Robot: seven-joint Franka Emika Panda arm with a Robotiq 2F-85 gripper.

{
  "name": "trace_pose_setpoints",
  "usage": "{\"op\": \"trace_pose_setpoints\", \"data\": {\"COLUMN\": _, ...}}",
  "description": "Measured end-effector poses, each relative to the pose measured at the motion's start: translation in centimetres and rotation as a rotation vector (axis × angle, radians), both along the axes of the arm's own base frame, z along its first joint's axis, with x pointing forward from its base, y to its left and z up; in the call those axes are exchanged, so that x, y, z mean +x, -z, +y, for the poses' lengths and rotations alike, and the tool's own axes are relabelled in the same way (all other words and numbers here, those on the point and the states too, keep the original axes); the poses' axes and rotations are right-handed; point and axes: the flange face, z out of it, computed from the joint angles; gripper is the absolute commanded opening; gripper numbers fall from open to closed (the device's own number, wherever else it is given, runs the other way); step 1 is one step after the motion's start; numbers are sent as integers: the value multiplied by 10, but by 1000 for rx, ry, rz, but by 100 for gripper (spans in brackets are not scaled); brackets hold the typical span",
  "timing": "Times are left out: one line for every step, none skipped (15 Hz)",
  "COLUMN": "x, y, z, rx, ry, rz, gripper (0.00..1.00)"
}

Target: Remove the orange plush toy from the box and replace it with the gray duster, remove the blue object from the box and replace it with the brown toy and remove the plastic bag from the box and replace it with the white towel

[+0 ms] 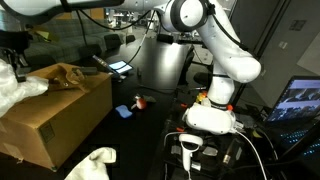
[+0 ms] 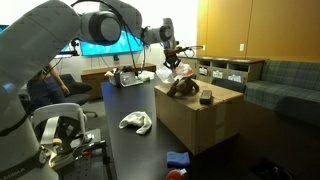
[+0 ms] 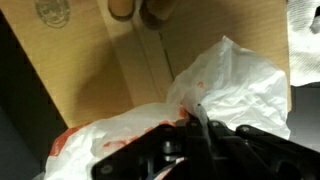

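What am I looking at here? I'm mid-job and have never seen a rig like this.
It is one white robot arm with a claw at its tip. Two pictures come from cameras standing off in the room, at different spots. The third is from a camera on the wrist, so the claw shows at its bottom edge. On the dark table stands a closed cardboard box, with a brown toy at its top. A white towel and a blue object lie on the table beside the box. The claw looks shut on a plastic bag, above the box.
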Motion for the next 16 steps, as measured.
{"op": "trace_pose_setpoints", "data": {"x": -6, "y": 10, "z": 0, "rx": -14, "ry": -10, "rz": 20, "gripper": 0}}
{"op": "trace_pose_setpoints", "data": {"x": -11, "y": 21, "z": 0, "rx": -25, "ry": -18, "rz": 35, "gripper": 0}}
{"op": "trace_pose_setpoints", "data": {"x": -17, "y": 31, "z": 0, "rx": -33, "ry": -25, "rz": 47, "gripper": 0}}
{"op": "trace_pose_setpoints", "data": {"x": -23, "y": 40, "z": 0, "rx": -38, "ry": -32, "rz": 53, "gripper": 0}}
{"op": "trace_pose_setpoints", "data": {"x": -28, "y": 49, "z": -1, "rx": -39, "ry": -38, "rz": 52, "gripper": 0}}
{"op": "trace_pose_setpoints", "data": {"x": -33, "y": 56, "z": -1, "rx": -35, "ry": -40, "rz": 45, "gripper": 0}}
{"op": "trace_pose_setpoints", "data": {"x": -38, "y": 64, "z": -2, "rx": -29, "ry": -35, "rz": 36, "gripper": 0}}
{"op": "trace_pose_setpoints", "data": {"x": -43, "y": 70, "z": -5, "rx": -23, "ry": -20, "rz": 30, "gripper": 0}}
{"op": "trace_pose_setpoints", "data": {"x": -49, "y": 76, "z": -8, "rx": -18, "ry": 3, "rz": 25, "gripper": 0}}
{"op": "trace_pose_setpoints", "data": {"x": -55, "y": 81, "z": -13, "rx": -14, "ry": 39, "rz": 23, "gripper": 0}}
{"op": "trace_pose_setpoints", "data": {"x": -61, "y": 85, "z": -18, "rx": -11, "ry": 78, "rz": 22, "gripper": 0}}
{"op": "trace_pose_setpoints", "data": {"x": -68, "y": 87, "z": -24, "rx": -15, "ry": 122, "rz": 21, "gripper": 0}}
{"op": "trace_pose_setpoints", "data": {"x": -76, "y": 88, "z": -30, "rx": -26, "ry": 169, "rz": 15, "gripper": 0}}
{"op": "trace_pose_setpoints", "data": {"x": -84, "y": 88, "z": -37, "rx": -42, "ry": 214, "rz": 10, "gripper": 0}}
{"op": "trace_pose_setpoints", "data": {"x": -94, "y": 87, "z": -43, "rx": -63, "ry": 255, "rz": 2, "gripper": 0}}
{"op": "trace_pose_setpoints", "data": {"x": -104, "y": 86, "z": -50, "rx": -84, "ry": 295, "rz": -7, "gripper": 0}}
